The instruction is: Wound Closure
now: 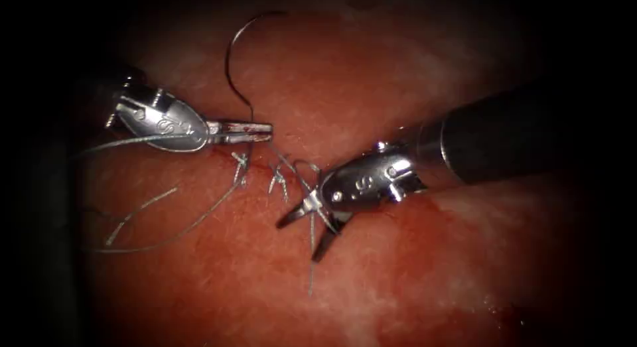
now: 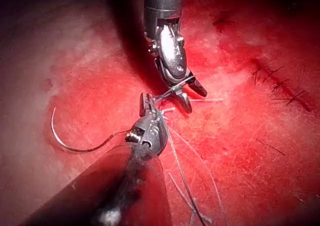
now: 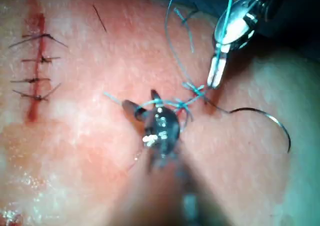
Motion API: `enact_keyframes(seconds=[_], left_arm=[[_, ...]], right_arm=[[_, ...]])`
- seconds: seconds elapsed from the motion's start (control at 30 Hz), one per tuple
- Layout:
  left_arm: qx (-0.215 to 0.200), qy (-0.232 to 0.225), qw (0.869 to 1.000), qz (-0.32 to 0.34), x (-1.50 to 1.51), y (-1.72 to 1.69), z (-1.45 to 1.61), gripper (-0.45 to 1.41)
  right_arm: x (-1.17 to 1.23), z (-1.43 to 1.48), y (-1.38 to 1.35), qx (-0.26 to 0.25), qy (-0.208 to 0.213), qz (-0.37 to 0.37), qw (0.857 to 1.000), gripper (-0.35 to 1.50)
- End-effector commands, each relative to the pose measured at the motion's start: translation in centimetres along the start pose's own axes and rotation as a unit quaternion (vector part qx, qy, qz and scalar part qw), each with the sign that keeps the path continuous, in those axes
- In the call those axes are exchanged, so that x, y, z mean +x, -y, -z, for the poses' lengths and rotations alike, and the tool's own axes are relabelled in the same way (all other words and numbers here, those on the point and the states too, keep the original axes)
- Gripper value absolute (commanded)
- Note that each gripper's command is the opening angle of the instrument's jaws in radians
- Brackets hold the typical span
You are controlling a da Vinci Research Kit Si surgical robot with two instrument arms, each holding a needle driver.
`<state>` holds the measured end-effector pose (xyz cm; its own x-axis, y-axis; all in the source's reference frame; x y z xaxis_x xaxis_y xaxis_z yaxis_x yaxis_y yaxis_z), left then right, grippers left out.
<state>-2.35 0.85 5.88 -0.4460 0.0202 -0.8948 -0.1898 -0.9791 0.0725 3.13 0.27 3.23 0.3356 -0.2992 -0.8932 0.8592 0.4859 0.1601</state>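
1. Left tool (image 1: 262, 129): jaws closed on thread (image 1: 229, 62), right over the cut (image 1: 260, 169).
2. Needle: arcs up and away from the cut, tip well clear. Looks free of the tissue (image 1: 398, 267), nowhere buried.
3. Right tool (image 1: 300, 239): jaws open, gripping nothing, at the right end of the cut. One strand of thread (image 1: 199, 214) lies across the gap between them.
4. Knots (image 1: 240, 162): two tied along the cut, short tails sticking out. Loose thread loops on the tissue left of the cut.
5. Step in hand, as a guess: right jaws lined up to take or cut the strand beside the cut. Can't tell which.
6. To do it well:
   - Confirm which strand sits in the gap. Several cross at the right end of the cut, easy to catch the wrong one.
   - Keep both jaw tips in sight and off the tissue when closing.
   - If cutting, stay off the knots and leave a tail like the others.
   - Hold the left tool steady: light tension in the strand, no tug on the knots.
   - Keep the needle tip pointed away from the cut and from the right tool.
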Motion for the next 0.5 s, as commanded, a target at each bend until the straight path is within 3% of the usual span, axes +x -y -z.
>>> enact_keyframes(seconds=[0.03,0.2,0.5], left_arm=[[-0.002,-0.002,1.0,0.002,-0.04,-0.11,-0.03,-0.45],[-0.004,-0.007,1.0,0.0,-0.08,-0.11,0.07,-0.45],[-0.001,-0.005,1.0,0.0,-0.11,-0.21,0.08,-0.45]], right_arm=[[0.01,-0.14,0.02,0.006,0.002,0.003,1.0,0.92],[0.01,-0.16,0.09,0.02,0.016,0.013,1.0,0.89],[-0.1,-0.51,0.13,0.04,0.063,0.031,0.997,0.77]])
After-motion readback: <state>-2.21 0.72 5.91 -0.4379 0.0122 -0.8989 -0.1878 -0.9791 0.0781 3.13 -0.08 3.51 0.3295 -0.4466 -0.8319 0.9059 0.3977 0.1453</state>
